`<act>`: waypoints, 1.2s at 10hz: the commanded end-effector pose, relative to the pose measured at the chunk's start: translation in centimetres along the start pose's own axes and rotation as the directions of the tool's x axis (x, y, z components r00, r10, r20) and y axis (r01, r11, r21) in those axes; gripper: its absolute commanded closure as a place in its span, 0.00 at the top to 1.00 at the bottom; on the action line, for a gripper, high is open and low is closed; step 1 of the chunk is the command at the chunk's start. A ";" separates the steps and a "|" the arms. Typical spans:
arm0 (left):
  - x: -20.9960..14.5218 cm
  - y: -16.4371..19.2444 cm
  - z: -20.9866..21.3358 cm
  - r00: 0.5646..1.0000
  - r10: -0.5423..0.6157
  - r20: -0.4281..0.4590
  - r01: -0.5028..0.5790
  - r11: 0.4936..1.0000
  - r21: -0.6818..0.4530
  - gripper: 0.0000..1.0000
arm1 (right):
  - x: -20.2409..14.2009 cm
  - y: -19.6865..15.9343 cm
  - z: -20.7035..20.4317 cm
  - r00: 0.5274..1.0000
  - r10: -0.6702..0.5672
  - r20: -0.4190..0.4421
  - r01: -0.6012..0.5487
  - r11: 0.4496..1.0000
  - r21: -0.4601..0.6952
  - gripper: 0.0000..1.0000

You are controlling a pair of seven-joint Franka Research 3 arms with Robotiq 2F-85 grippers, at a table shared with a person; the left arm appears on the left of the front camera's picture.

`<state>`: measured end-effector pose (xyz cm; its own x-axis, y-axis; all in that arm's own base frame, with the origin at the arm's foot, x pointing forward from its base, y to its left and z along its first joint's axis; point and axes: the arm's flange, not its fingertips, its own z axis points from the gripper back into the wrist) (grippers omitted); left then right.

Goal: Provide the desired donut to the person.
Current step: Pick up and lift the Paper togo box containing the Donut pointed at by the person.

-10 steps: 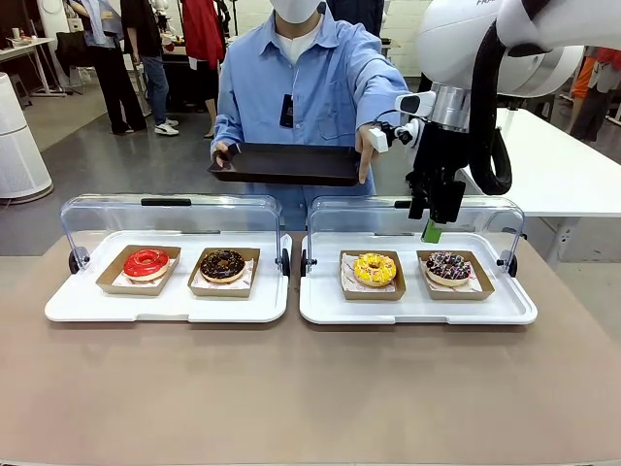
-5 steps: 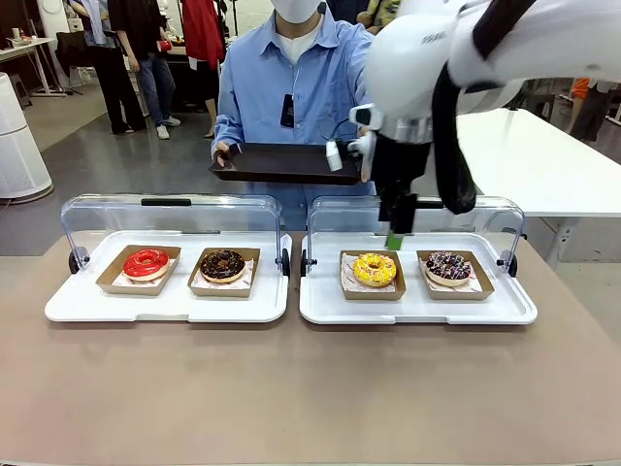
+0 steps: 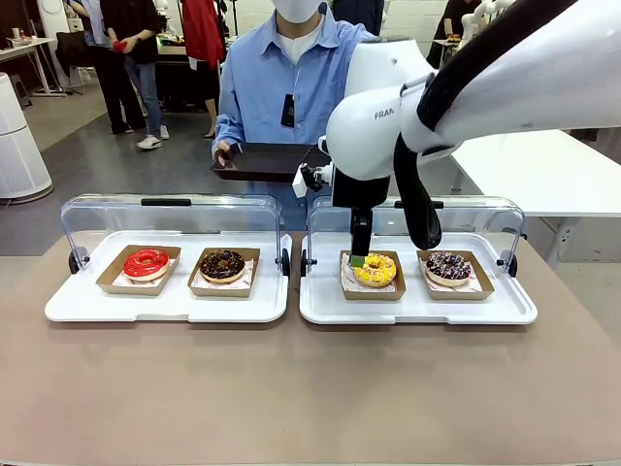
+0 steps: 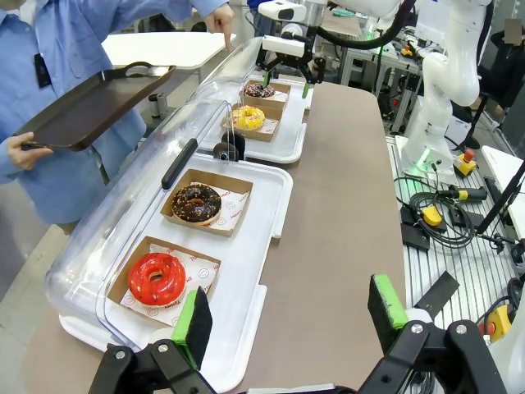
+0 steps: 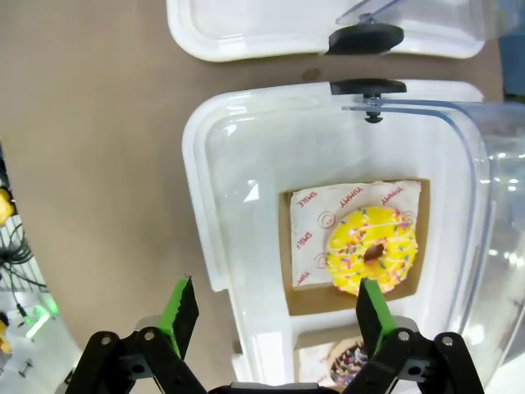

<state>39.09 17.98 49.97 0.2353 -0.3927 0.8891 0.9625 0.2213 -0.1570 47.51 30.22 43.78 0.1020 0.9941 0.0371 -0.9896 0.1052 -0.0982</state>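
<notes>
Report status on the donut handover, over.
Right gripper open, low over yellow donut. Left gripper open, held back from red donut. Person holds dark tray. Lid raised, no obstruction.

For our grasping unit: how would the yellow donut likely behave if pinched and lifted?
The yellow donut probably dents easily; its glossy icing looks soft. Loose-looking sprinkles may shed. Its shallow cardboard tray seems light, so it might slide.

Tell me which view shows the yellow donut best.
The right wrist view: it looks straight down on the yellow donut, sprinkles and hole clear. The front view shows it obliquely; in the left wrist view it is small and far.
</notes>
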 end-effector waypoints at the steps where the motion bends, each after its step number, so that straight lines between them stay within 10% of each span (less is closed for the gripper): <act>1: -0.1 -0.1 0.0 0.999 -0.022 0.028 0.022 1.000 0.005 1.00 | 0.1 0.6 -0.6 1.000 -0.016 -0.024 0.016 1.000 -0.027 1.00; 12: -0.1 -0.1 0.0 0.999 -0.022 0.028 0.022 1.000 0.005 1.00 | 1.6 1.6 -2.2 0.999 0.013 -0.030 -0.015 0.999 -0.051 1.00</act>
<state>39.09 17.98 49.97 0.2353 -0.3925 0.8891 0.9625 0.2214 -0.1570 46.84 31.37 42.92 0.0771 0.9967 0.0241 -0.9909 0.0793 -0.1086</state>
